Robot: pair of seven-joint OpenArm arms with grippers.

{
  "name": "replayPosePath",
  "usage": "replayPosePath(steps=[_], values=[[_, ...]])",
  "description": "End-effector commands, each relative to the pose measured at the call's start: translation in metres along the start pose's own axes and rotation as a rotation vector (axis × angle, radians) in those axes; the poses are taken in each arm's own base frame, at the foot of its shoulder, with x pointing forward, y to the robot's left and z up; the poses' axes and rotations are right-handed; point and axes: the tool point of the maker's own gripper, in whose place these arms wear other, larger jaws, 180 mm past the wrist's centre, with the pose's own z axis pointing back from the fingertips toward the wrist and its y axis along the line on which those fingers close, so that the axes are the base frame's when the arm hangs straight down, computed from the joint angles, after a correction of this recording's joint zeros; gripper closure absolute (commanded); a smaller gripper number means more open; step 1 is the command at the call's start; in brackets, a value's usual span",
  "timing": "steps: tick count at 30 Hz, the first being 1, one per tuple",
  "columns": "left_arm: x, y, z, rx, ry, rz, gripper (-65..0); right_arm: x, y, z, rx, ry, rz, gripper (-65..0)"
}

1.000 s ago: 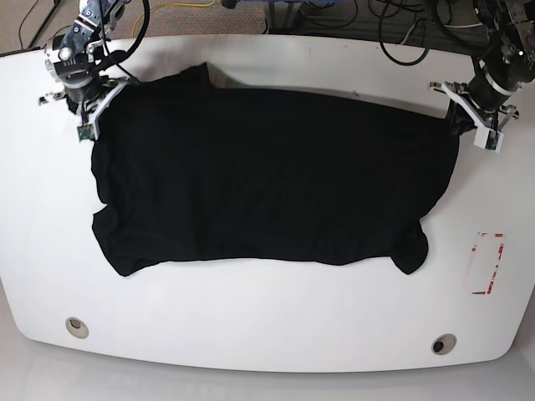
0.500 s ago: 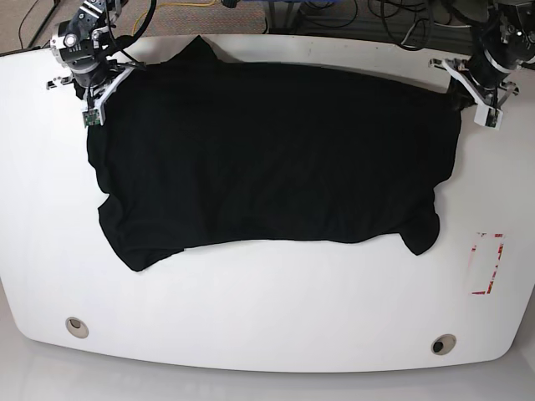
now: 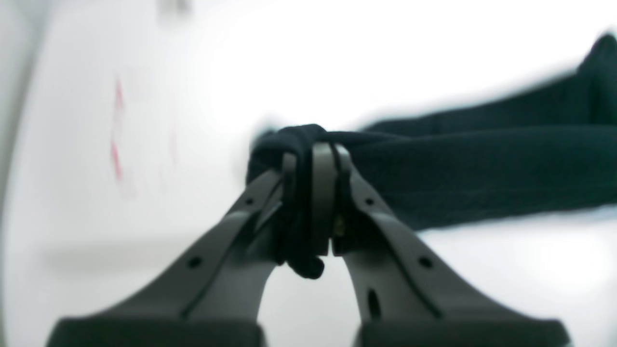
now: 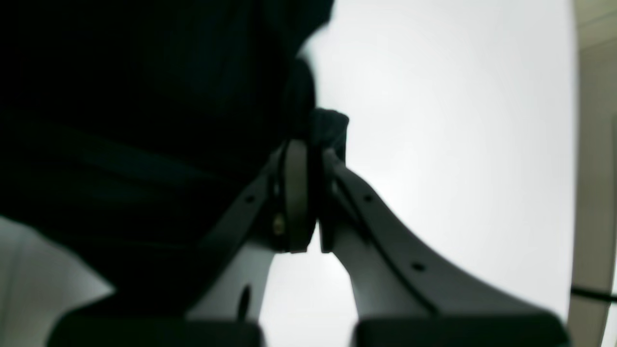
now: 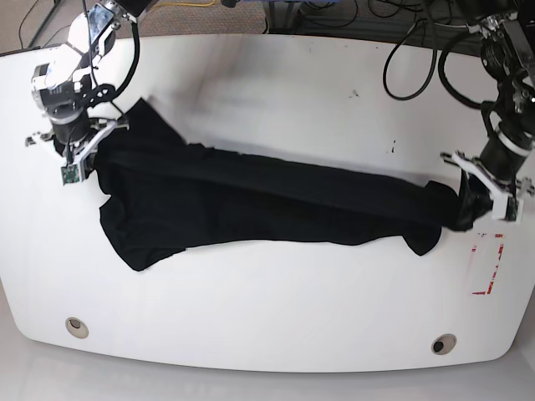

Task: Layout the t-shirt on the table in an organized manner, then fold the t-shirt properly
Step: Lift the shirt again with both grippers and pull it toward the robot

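Black t-shirt (image 5: 267,200), white table (image 5: 267,317) w/ red mark (image 5: 487,263).

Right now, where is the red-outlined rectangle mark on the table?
In the base view the red-outlined rectangle mark sits near the right edge of the white table, just below the left gripper and right of the black t-shirt.

1. A robotics lab or test room is indicated rather than a home.
2. A large white glossy worktop (image 5: 276,309) with rounded edges is seen, fitted with two round grommet holes (image 5: 77,327) near its front edge.
3. A small red-outlined rectangle mark (image 5: 487,264) is placed at the right, as for calibration or positioning.
4. Loose black cables (image 5: 418,42) are draped beyond the far edge, over a carpeted floor (image 5: 25,21).
5. Two robot arms are mounted at the far corners.
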Motion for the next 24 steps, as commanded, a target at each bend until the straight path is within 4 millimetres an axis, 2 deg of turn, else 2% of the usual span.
replayPosePath(steps=[1, 6, 7, 9, 15, 20, 24], values=[[0.047, 0.005, -0.004, 0.010, -0.125, -0.041, 0.0, 0.039, -0.024, 0.003, -0.064, -0.100, 0.020, -0.2], [0.107, 0.003, -0.016, -0.008, -0.263, -0.083, 0.0, 0.090, -0.039, 0.002, -0.092, -0.205, 0.066, -0.3], [0.111, 0.002, -0.017, -0.012, -0.271, -0.087, 0.0, 0.095, -0.040, 0.002, -0.095, -0.213, 0.073, -0.3], [0.139, 0.001, -0.023, -0.023, -0.320, -0.113, 0.0, 0.126, -0.046, 0.004, -0.104, -0.273, 0.112, -0.3], [0.195, 0.002, -0.032, 0.012, -0.399, -0.200, 0.0, 0.192, -0.051, 0.011, -0.122, -0.371, 0.202, -0.5], [0.237, 0.004, -0.036, 0.021, -0.458, -0.185, 0.0, 0.248, -0.068, 0.026, -0.171, -0.441, 0.259, -0.5], [0.273, 0.013, -0.029, 0.052, -0.512, -0.199, 0.0, 0.290, -0.080, 0.044, -0.212, -0.493, 0.288, -0.6]])
